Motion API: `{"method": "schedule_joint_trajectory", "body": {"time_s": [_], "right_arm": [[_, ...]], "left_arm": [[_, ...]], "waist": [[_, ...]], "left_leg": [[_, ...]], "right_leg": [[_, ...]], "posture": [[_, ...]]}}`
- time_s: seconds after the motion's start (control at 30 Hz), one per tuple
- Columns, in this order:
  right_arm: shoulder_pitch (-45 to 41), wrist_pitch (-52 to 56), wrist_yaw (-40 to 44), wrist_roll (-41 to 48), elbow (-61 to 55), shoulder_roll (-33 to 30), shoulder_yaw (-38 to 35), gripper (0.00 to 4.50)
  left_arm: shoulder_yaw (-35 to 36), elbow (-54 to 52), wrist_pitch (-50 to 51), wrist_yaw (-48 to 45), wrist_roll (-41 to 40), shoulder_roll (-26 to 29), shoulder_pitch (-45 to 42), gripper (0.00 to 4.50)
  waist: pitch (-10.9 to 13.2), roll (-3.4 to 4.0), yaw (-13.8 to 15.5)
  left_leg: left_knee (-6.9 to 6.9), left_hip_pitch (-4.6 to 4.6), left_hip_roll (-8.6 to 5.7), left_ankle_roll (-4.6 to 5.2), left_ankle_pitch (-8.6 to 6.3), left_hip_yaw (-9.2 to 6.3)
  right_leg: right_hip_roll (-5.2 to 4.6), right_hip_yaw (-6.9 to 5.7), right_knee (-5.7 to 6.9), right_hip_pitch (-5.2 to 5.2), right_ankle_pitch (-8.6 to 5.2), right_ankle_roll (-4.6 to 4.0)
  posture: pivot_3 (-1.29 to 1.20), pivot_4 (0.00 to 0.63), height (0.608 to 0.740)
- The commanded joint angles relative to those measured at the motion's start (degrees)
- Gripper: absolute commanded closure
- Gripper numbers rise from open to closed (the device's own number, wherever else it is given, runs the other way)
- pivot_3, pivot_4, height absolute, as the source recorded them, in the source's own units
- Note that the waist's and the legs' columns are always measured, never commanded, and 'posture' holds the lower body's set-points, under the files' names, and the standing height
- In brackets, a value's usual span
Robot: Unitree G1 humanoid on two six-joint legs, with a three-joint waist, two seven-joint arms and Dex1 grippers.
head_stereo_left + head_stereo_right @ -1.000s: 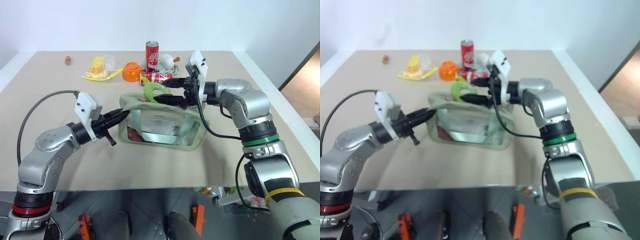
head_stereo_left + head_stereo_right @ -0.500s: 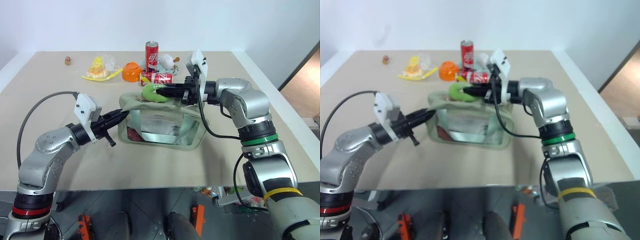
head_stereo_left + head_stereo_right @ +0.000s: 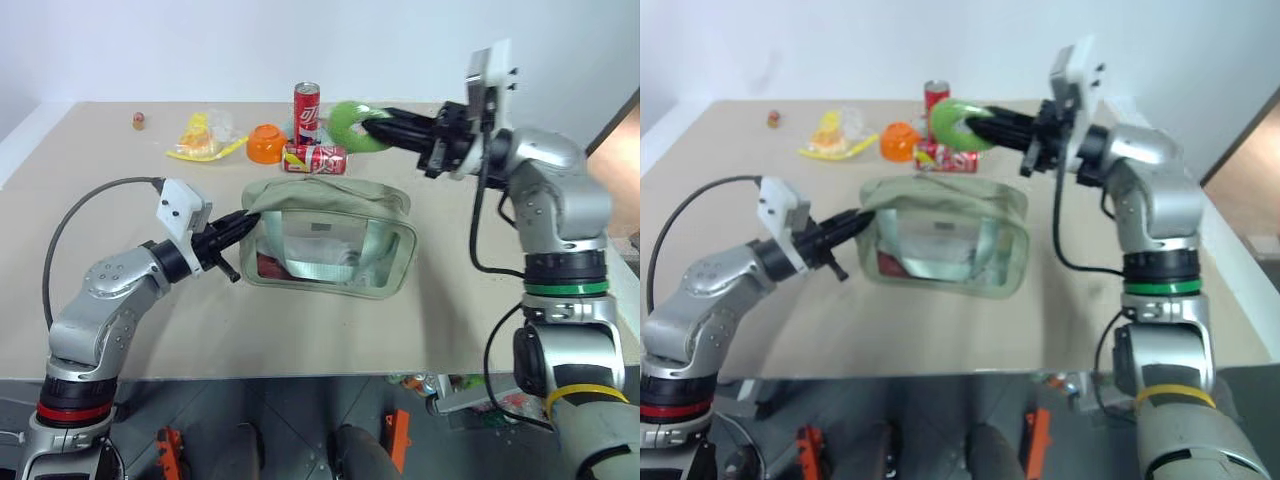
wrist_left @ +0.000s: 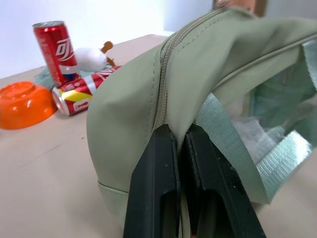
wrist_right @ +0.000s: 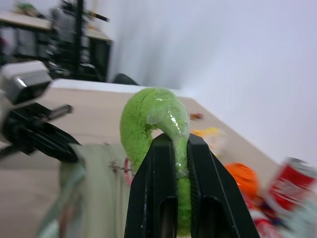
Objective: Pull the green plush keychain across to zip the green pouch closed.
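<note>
The green pouch (image 3: 330, 238) lies in the middle of the table, its clear window facing me. My left gripper (image 3: 243, 222) is shut on the pouch's left end, with its fingers (image 4: 158, 163) pinching the fabric right at the zipper seam (image 4: 166, 79). My right gripper (image 3: 373, 122) is shut on the green plush keychain (image 3: 347, 127) and holds it in the air above and behind the pouch's right half. In the right wrist view the fuzzy ring (image 5: 148, 116) curls over the black fingertips, and a small metal link (image 5: 118, 166) shows beside the pouch's edge.
Behind the pouch are an orange bowl (image 3: 264, 143), an upright red can (image 3: 306, 104), a lying red can (image 3: 315, 157) and a yellow wrapper (image 3: 202, 138). A small brown object (image 3: 136, 121) sits at the far left. The table's right edge (image 3: 560, 215) runs under my right arm.
My right gripper shut on the keychain, then swung up and to the right with it, away from the pouch. The pouch's top now lies flatter. The left gripper kept its pinch.
</note>
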Motion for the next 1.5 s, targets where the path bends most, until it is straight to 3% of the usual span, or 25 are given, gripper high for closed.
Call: {"method": "schedule_joint_trajectory", "body": {"time_s": [0.03, 0.27, 0.43, 0.67, 1.0, 1.07, 1.17, 1.3, 1.33, 1.37, 1.4, 1.5], "right_arm": [[1.0, -3.7, -1.7, -2.0, 1.4, -4.2, -4.0, 4.42], [7.4, -8.7, -11.0, -9.8, 9.9, -11.6, -6.1, 4.42], [17.1, -7.7, -16.3, -15.1, 2.8, -12.1, -3.7, 4.42], [26.7, -7.1, -24.5, -21.3, -5.8, -2.9, 4.2, 4.42], [28.5, -16.8, -28.5, -28.4, 3.5, 3.9, 11.0, 4.42], [27.7, -17.9, -29.4, -27.2, 5.1, 5.2, 9.5, 4.42], [26.3, -12.3, -26.9, -16.7, 2.1, 8.5, 3.3, 4.42], [24.9, -5.4, -24.3, -8.0, -3.1, 7.9, -2.7, 3.12], [24.6, -3.7, -23.2, -4.7, -4.8, 7.2, -4.8, 3.12], [24.5, -1.7, -22.0, -1.6, -7.0, 6.3, -6.8, 2.42], [24.8, 0.2, -21.0, 0.9, -9.0, 5.5, -8.3, 2.32], [27.0, 5.1, -18.0, 6.9, -15.9, 2.3, -11.3, 1.18]], "left_arm": [[-0.2, -1.7, 0.9, 2.6, 1.4, -0.4, -0.5, 4.5], [1.6, -5.8, -0.2, 6.0, 0.4, -2.7, 1.6, 4.5], [2.6, -8.4, -1.8, 8.7, 1.3, -4.7, 3.8, 4.5], [2.1, -8.2, -2.1, 9.6, 2.1, -4.6, 4.1, 4.5], [1.9, -7.2, -1.9, 10.3, 2.6, -5.6, 3.6, 4.5], [2.1, -6.8, -1.4, 10.6, 2.0, -6.0, 3.4, 4.5], [2.6, -6.2, 0.6, 10.1, -0.3, -6.5, 3.3, 4.5], [3.6, -4.5, 1.7, 8.8, -2.8, -6.7, 2.4, 3.16], [4.4, -4.2, 2.2, 8.3, -4.0, -6.2, 2.0, 3.16], [5.4, -4.1, 2.9, 7.8, -5.2, -5.6, 1.7, 2.47], [6.3, -4.0, 3.4, 7.3, -6.2, -5.0, 1.5, 2.46], [9.2, -4.1, 4.6, 4.5, -9.1, -1.8, 1.8, 1.32]], "waist": [[0.0, 0.0, 0.0], [0.0, 0.0, 0.1], [0.0, 0.01, -0.2], [0.0, -0.01, -1.0], [0.0, -0.08, -0.9], [-0.1, -0.08, -0.9], [0.0, -0.07, -0.9], [0.0, -0.03, -0.8], [0.0, -0.04, -0.8], [0.0, -0.03, -0.8], [0.0, -0.02, -0.8], [0.0, -0.01, -0.8]], "left_leg": [[-0.01, 0.01, 0.0, 0.0, 0.0, 0.02], [-0.01, 0.01, -0.11, 0.0, 0.0, 0.07], [-0.13, 0.03, -0.13, 0.0, 0.0, 0.1], [-0.15, 0.19, -0.07, -0.11, 0.07, 0.07], [-0.1, 0.21, -0.06, -0.15, 0.22, 0.13], [-0.1, 0.22, -0.04, -0.14, 0.23, 0.12], [-0.11, 0.24, 0.02, -0.14, 0.23, 0.11], [-0.1, 0.21, 0.03, -0.13, 0.24, 0.07], [-0.1, 0.2, 0.03, -0.12, 0.24, 0.07], [-0.1, 0.2, 0.03, -0.12, 0.24, 0.09], [-0.12, 0.16, 0.02, -0.12, 0.24, 0.08], [-0.14, 0.1, 0.02, -0.11, 0.23, 0.06]], "right_leg": [[0.01, 0.03, 0.0, -0.01, 0.01, -0.01], [-0.12, 0.07, -0.02, 0.01, -0.03, 0.06], [-0.11, 0.14, -0.02, -0.04, -0.05, 0.09], [0.0, 0.18, 0.0, 0.05, -0.12, 0.24], [0.01, 0.22, -0.02, 0.09, 0.0, 0.45], [0.04, 0.22, -0.02, 0.08, 0.01, 0.42], [0.12, 0.23, -0.01, 0.08, 0.04, 0.37], [0.12, 0.2, 0.0, 0.08, 0.06, 0.36], [0.12, 0.2, 0.0, 0.08, 0.06, 0.36], [0.11, 0.21, -0.02, 0.09, 0.04, 0.38], [0.11, 0.2, -0.02, 0.05, 0.04, 0.38], [0.11, 0.18, -0.02, 0.0, 0.03, 0.36]], "posture": [[0.0, 0.15, 0.74], [0.0, 0.15, 0.74], [0.0, 0.15, 0.74], [0.0, 0.15, 0.74], [0.0, 0.15, 0.74], [0.0, 0.15, 0.74], [0.0, 0.15, 0.74], [0.0, 0.15, 0.74], [0.0, 0.15, 0.74], [0.0, 0.15, 0.74], [0.0, 0.15, 0.74], [0.0, 0.15, 0.74]]}}
